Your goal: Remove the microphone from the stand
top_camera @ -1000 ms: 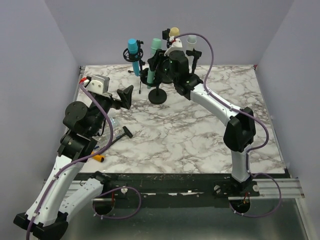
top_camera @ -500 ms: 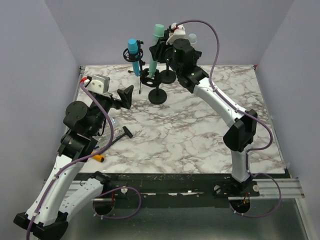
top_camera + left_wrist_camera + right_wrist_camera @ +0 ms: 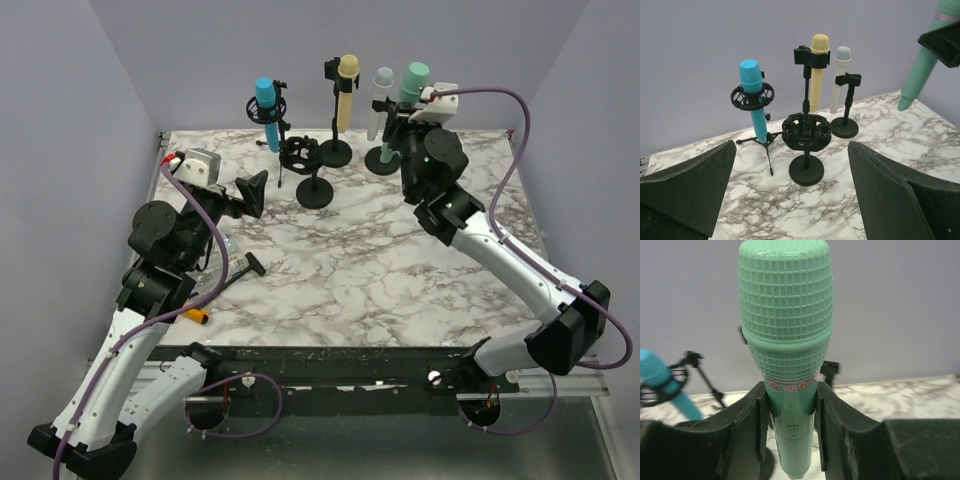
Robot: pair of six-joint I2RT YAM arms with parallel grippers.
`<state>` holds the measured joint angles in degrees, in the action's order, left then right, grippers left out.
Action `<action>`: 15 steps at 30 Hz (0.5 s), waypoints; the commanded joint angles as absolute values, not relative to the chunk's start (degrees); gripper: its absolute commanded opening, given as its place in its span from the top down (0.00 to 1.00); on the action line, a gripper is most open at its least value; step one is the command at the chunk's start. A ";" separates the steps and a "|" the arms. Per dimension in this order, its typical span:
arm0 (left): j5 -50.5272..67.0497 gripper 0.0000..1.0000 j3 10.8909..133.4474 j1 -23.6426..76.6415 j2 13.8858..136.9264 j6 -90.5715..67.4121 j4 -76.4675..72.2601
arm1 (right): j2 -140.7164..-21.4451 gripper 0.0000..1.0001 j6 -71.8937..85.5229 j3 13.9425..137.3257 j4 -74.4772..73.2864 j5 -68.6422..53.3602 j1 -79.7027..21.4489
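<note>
Mic has been pulled clear of the ring stand and carried to the upper right, where it is clamped upright by the right gripper, so removal is judged done, while the left gripper is held wide open and empty.

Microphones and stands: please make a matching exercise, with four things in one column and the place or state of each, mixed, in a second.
1 green mic
2 blue mic
3 yellow mic
4 front ring stand

A empty
B clipped on a tall stand
C in the right tool
D in a ring mount on a tripod

Pairs: 1-C, 2-D, 3-B, 4-A
</note>
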<state>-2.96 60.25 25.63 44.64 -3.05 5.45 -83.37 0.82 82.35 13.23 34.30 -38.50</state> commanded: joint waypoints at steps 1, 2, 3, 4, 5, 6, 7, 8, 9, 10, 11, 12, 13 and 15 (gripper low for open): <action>-1.55 0.01 60.72 26.01 44.73 -3.86 5.03 | -80.89 0.94 -10.48 72.65 24.02 50.63 -36.51; -1.41 0.01 60.73 26.09 44.86 -4.10 4.93 | -80.83 0.94 -11.32 71.00 24.00 52.06 -34.94; -1.20 0.02 60.71 26.15 45.12 -4.23 4.92 | -80.85 0.95 -11.36 69.65 23.51 53.25 -33.27; -1.03 0.01 60.72 26.26 45.42 -4.30 5.03 | -80.98 0.96 -10.34 68.34 22.16 53.58 -30.65; -0.85 0.01 60.77 26.44 45.65 -4.44 5.07 | -81.25 0.98 -8.81 67.60 19.12 53.17 -28.22; -0.68 0.01 60.95 26.61 45.91 -4.56 5.14 | -81.81 0.99 -6.75 67.05 15.12 51.30 -25.03; -0.23 0.02 60.99 26.80 46.20 -4.73 5.22 | -82.67 0.98 -5.36 67.51 10.89 48.62 -21.94; -0.03 0.02 61.16 26.89 46.40 -4.88 5.28 | -84.46 0.96 -3.88 68.62 5.53 47.30 -19.59; 0.66 0.01 61.28 27.05 46.70 -5.15 5.36 | -86.69 0.98 -2.01 70.28 1.69 47.25 -16.77; 1.84 0.01 61.42 27.05 46.90 -5.50 5.48 | -88.89 0.99 -1.23 71.71 -3.24 46.08 -14.16; 2.39 0.01 61.50 27.16 47.15 -5.83 5.54 | -91.62 0.99 -1.12 73.47 -6.41 44.43 -12.20; 2.90 0.01 61.57 27.24 47.36 -6.17 5.54 | -94.21 0.99 -1.93 75.23 -9.67 43.09 -10.38; 3.21 0.01 61.56 27.33 47.54 -6.28 5.53 | -97.57 0.99 -3.14 76.54 -11.73 43.78 -9.36; 3.34 0.01 61.69 27.57 47.91 -6.41 5.71 | -103.59 0.99 -6.56 78.98 -14.49 45.93 -7.60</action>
